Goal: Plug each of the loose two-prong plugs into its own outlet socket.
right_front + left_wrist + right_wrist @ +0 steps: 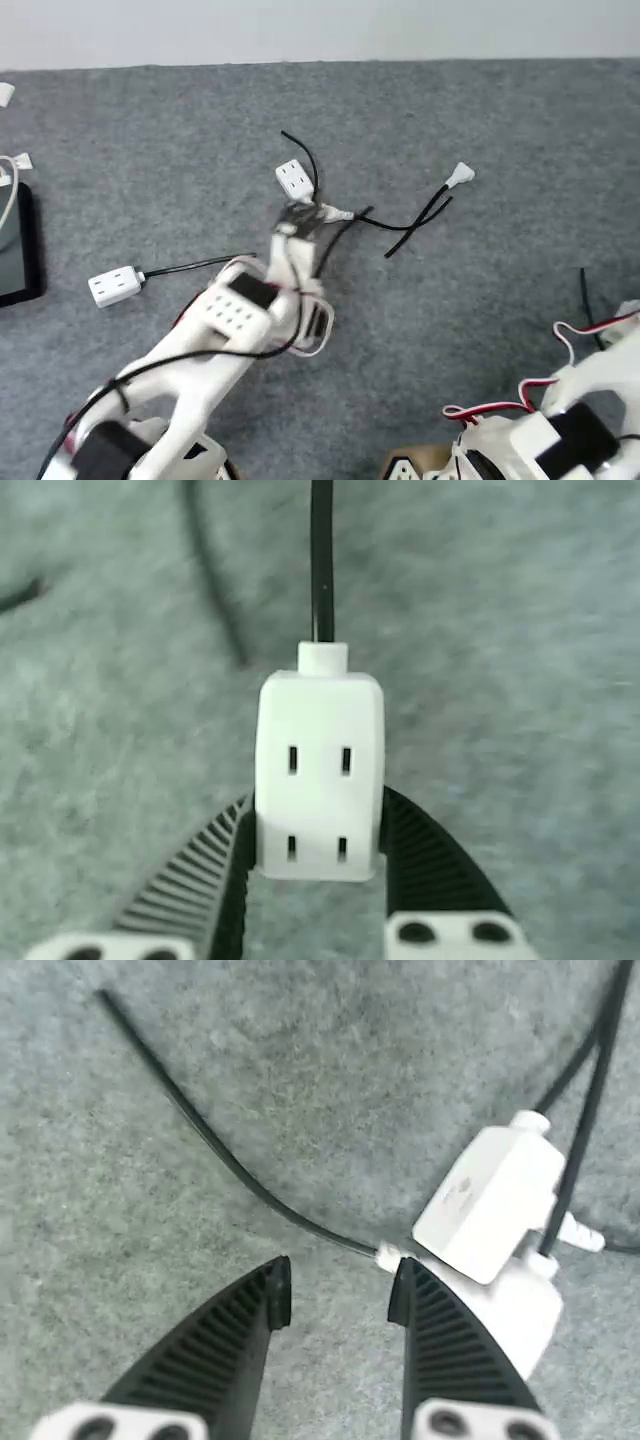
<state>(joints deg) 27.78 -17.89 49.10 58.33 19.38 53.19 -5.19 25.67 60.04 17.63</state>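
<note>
Pinching outlet socket (320,770): L gripper (320,808), wrist view.

The desk (500,120) is mottled grey. The outlet socket (320,780) is white with dark slots, and its cord (321,560) is black. The loose plug (460,176) is white on a black lead (425,214). The left arm (190,355) and right arm (525,432) are white, their jaws black and ribbed. Red-and-white wires (590,327) loop on the right one.
</note>
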